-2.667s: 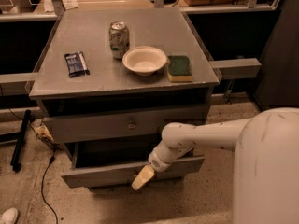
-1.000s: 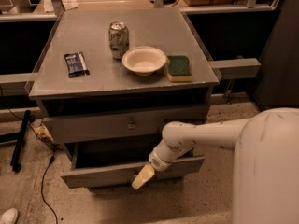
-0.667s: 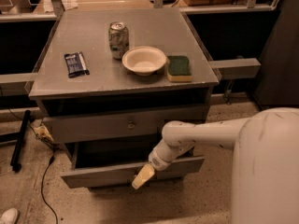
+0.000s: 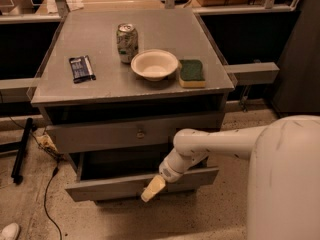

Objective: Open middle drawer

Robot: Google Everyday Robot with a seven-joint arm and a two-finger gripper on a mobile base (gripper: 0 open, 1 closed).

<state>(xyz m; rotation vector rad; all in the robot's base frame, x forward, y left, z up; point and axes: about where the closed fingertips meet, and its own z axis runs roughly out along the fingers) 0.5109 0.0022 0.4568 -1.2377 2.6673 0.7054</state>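
Note:
The middle drawer (image 4: 110,186) is a long, low grey front, pulled out from the cabinet so that its dark inside shows behind it. My gripper (image 4: 153,188) hangs at the end of the white arm (image 4: 215,141) and sits against the drawer front near its middle. The gripper covers the spot where the drawer's knob would be, so the knob is hidden. Above it, another grey drawer front (image 4: 100,134) with a small knob (image 4: 140,133) is closed.
On the cabinet top (image 4: 100,89) stand a soda can (image 4: 127,42), a white bowl (image 4: 154,64), a green sponge (image 4: 192,72) and a dark snack packet (image 4: 81,68). A cable (image 4: 47,194) lies on the floor at left. My white body (image 4: 285,184) fills the lower right.

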